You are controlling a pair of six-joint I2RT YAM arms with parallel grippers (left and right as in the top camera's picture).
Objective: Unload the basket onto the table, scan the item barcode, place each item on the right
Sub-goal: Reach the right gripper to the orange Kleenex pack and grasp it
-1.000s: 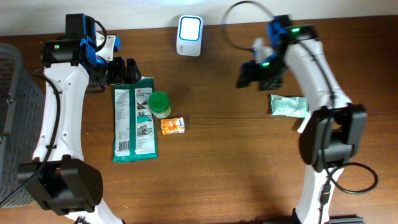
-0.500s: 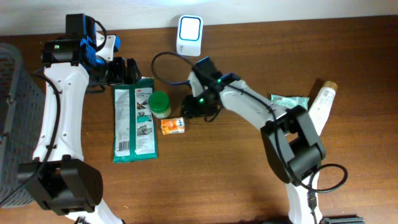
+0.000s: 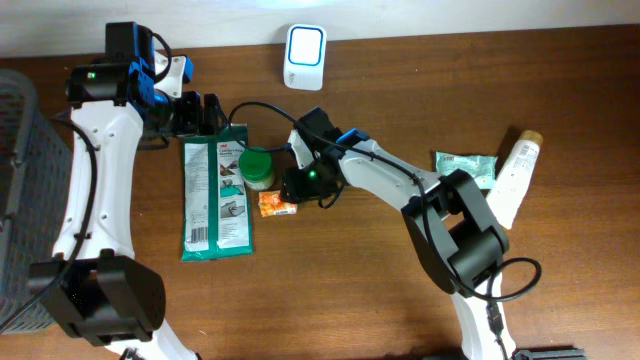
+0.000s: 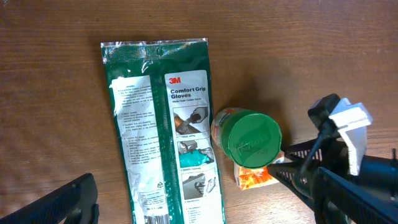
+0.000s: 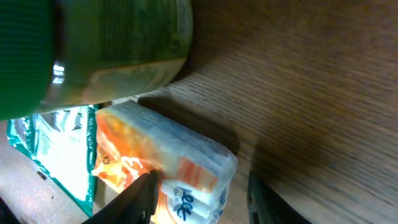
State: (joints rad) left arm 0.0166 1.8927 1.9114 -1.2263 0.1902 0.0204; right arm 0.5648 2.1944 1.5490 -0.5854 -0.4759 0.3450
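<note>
A small orange and white tissue pack (image 3: 277,203) (image 4: 254,178) (image 5: 174,162) lies flat on the wooden table, just below a green-lidded jar (image 3: 256,167) (image 4: 249,137) (image 5: 93,50). My right gripper (image 3: 290,194) (image 5: 199,194) is low over the pack and straddles it. Its left finger touches the pack's side; a thin gap shows at the right finger, so it is still open. My left gripper (image 3: 200,112) (image 4: 201,210) hovers wide open and empty above a green 3M gloves packet (image 3: 217,195) (image 4: 165,124). A small white device (image 3: 304,45) stands at the table's back edge.
A mint green packet (image 3: 465,168) and a white tube (image 3: 512,180) lie at the right. A dark mesh basket (image 3: 15,200) stands off the left edge. The gloves packet lies close to the left of the jar and the tissue pack.
My right arm swung from the right side of the table across to the tissue pack, came down over it, and its jaws have narrowed around it. The left arm has not moved.
</note>
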